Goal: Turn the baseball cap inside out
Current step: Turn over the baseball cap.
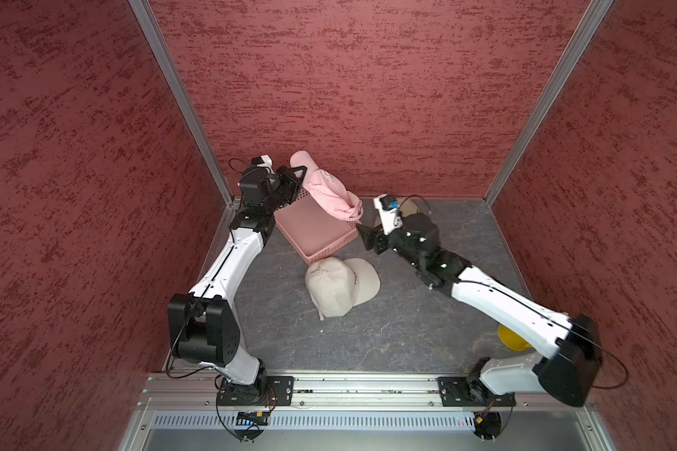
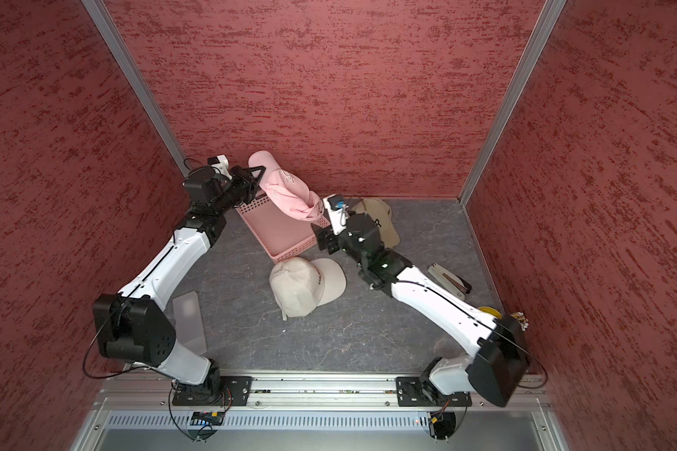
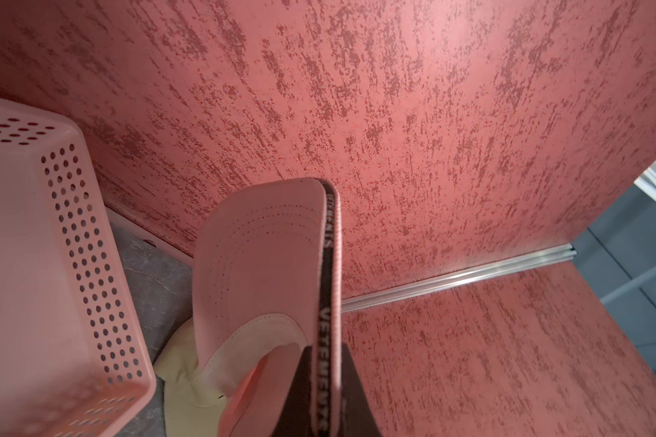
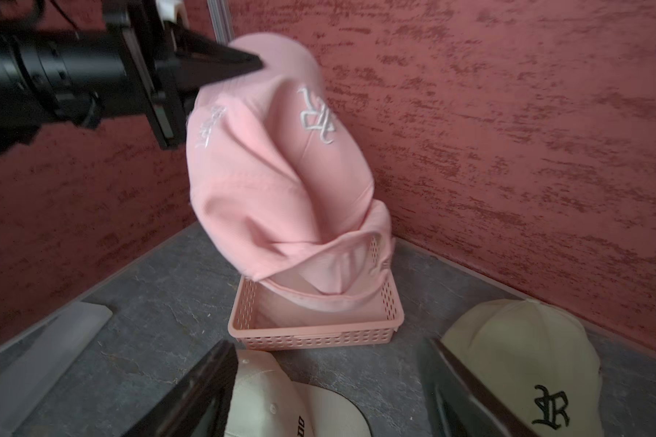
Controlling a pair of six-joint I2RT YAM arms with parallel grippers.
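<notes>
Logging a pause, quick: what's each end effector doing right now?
Left end effector: closed, holding the pink cap.
Right end effector: open, holding nothing.

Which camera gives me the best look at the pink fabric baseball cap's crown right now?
The right wrist view: the pink fabric baseball cap shows large, crown forward, hanging from the left gripper over the pink perforated plastic basket. Both top views show it small; the left wrist view shows only its brim underside.

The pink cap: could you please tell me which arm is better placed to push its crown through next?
Right, probably. The left end effector is shut on the pink cap, holding it above the pink basket; the right end effector is open, empty and close beside it.
</notes>
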